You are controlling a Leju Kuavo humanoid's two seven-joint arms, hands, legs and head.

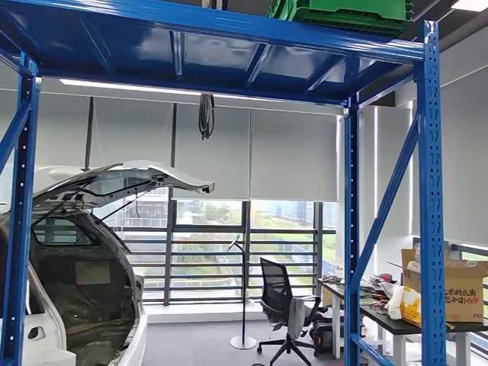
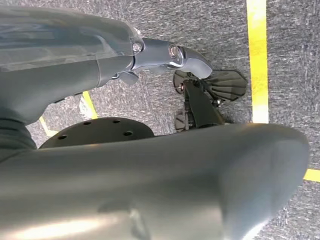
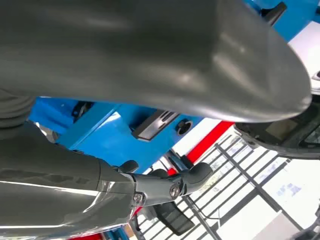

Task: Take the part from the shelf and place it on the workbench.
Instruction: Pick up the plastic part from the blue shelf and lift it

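Blue shelf [image 1: 428, 191] frames the view; part can't be made out, so direction from either hand unknown. Left hand [image 2: 188, 60] and right hand [image 3: 166, 185]: nothing held. Surface [image 1: 402, 324] far right.

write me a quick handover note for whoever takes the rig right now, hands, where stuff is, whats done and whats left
Left hand: hangs over grey carpet with yellow floor tape, holds nothing that I can see.
Right hand: raised near the blue shelf frame, nothing visibly held.
Part: cannot tell where it is; a green crate sits on the shelf's top deck.
Workbench: not identifiable; a cluttered table stands beyond the shelf, on the right.
Done: nothing evident.
Left: find and grip the part, carry it, place it.
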